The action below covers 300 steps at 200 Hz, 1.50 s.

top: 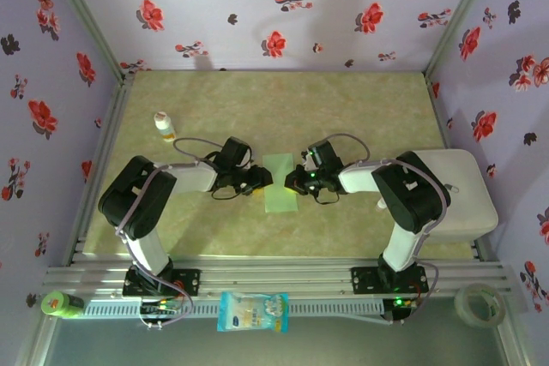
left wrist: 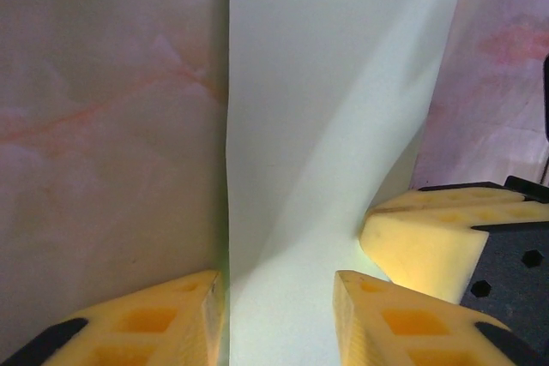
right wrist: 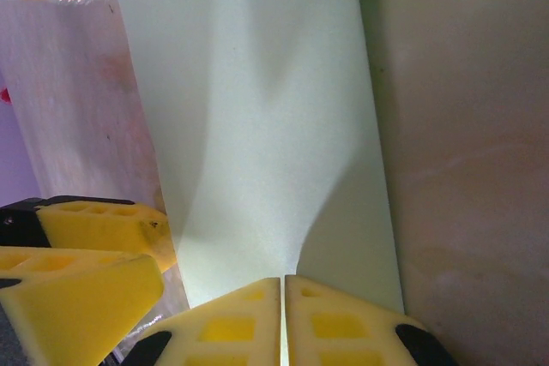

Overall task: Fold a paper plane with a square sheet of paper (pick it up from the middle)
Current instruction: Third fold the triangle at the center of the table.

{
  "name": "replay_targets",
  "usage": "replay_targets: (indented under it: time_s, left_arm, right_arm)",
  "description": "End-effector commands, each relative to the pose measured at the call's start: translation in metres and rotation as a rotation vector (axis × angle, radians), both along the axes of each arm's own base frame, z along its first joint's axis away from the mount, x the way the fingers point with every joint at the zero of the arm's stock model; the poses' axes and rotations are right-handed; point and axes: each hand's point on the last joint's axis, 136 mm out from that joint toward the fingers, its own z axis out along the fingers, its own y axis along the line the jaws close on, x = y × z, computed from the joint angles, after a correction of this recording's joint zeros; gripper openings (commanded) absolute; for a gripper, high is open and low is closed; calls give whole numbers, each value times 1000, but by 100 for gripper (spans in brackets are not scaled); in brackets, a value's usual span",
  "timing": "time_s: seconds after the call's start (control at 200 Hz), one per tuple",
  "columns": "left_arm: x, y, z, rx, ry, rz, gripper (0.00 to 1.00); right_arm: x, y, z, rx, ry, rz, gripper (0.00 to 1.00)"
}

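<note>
Square sheet of paper [top: 280,183], now a narrow strip, lies mid table [top: 360,126] between both grippers, slightly buckled. Right gripper [right wrist: 283,293] is pinched shut near the paper's middle. Left gripper [left wrist: 279,302] straddles the left edge with a visible gap, not clamped. Risk: a skewed left pinch or opposing pull means a tear or crooked crease. Both arms reach inward, low, wrists facing.

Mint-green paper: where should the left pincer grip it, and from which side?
At mid-length on its left half, coming down from above-left. The mint-green paper lies flat, so probably only a pinched-up ridge is graspable; the right pincer is shut on one, and the left pincer straddles the left edge.
</note>
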Motion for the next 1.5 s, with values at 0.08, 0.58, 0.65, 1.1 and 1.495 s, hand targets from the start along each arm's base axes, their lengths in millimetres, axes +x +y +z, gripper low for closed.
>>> replay_targets:
  time_s: [0.08, 0.58, 0.65, 1.1, 1.495]
  left_arm:
    - [2, -8, 3, -25, 2, -7, 34]
    - [9, -1, 9, -36, -20, 39, 8]
    - [11, -1, 12, -67, -22, 57, 3]
    - [7, 9, 20, -90, -19, 100, 0]
    - [1, 13, 25, -87, -20, 118, 0]
  right_arm:
    - [-18, -25, -36, -147, 83, -26, 10]
    - [-12, -24, -27, -123, 39, -36, 14]
    - [-8, -18, -20, -75, 17, -49, 17]
    - [3, -46, 48, -162, -284, -62, 35]
    - [-15, -32, 78, -335, -677, 167, 39]
